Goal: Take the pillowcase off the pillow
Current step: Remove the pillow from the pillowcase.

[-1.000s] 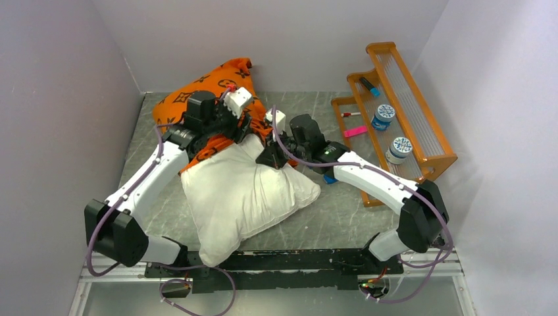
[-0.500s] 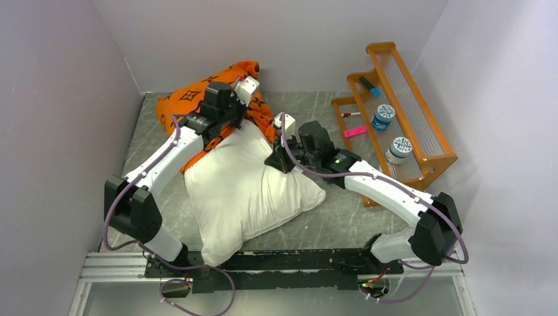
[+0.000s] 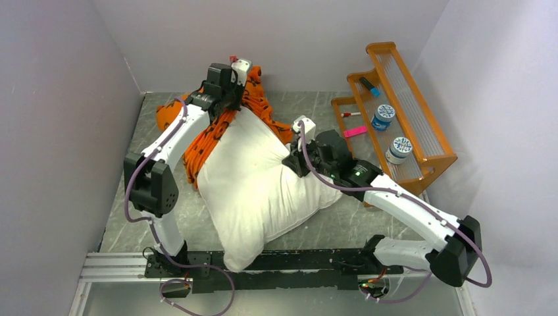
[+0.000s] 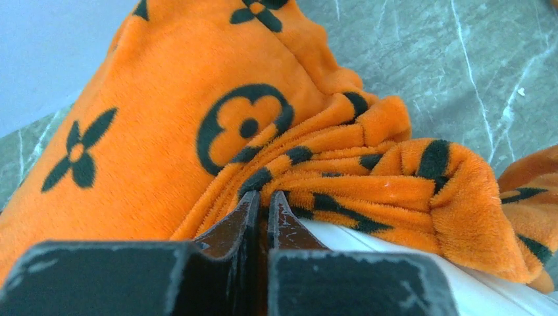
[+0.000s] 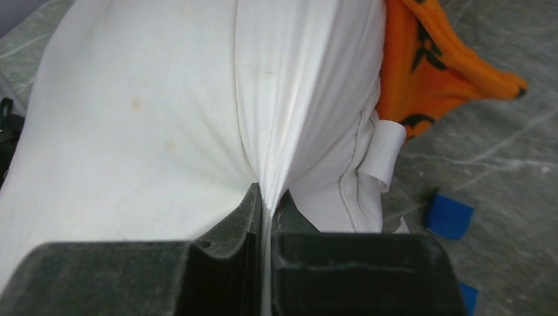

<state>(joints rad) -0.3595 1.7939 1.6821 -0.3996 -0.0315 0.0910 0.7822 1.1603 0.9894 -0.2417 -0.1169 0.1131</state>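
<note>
A: Where does the bright orange plush pillowcase with dark brown monogram motifs (image 3: 205,138) lie from the tools?

B: It is bunched over the far end and left flank of the plump white stuffed pillow (image 3: 256,178), at the back of the grey marbled table (image 3: 349,217). The pillow's long axis runs near to far, so I judge the cover must slide off the far end.

A: Tool states?

B: Left gripper (image 4: 262,201): nearly closed, pinching a fold of orange plush; this arm is nearer the cover. Right gripper (image 5: 266,197): nearly closed on a pleat of white pillow fabric, anchoring it.

A: Differences between views?

B: The overhead view gives the layout, but the wrists hide both pinches. The wrist views show them. Only the right wrist view shows a small blue block (image 5: 449,215).
</note>
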